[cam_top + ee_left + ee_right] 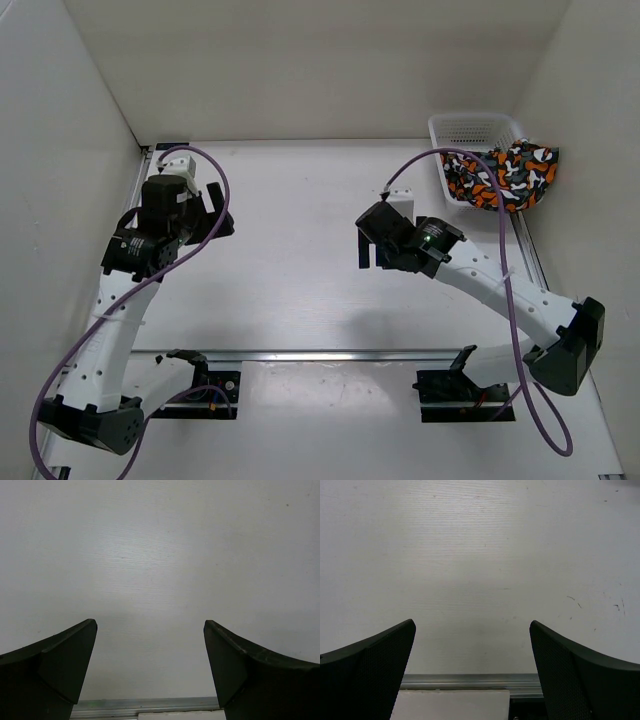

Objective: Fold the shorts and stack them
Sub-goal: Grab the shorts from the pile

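The shorts [503,176], in an orange, black, grey and white blotch print, lie bunched in and over the near side of a white mesh basket [472,128] at the far right corner. My left gripper [217,213] is open and empty above the bare table at the left, far from the shorts. My right gripper [364,244] is open and empty near the middle, left of and nearer than the basket. In the left wrist view my left gripper [150,647] shows only bare white table between its fingers. So does my right gripper [472,647] in the right wrist view.
White walls close in the table [300,250] at the back and both sides. A metal rail [330,354] runs across the table, in front of the arm bases. A purple cable [505,260] loops over each arm.
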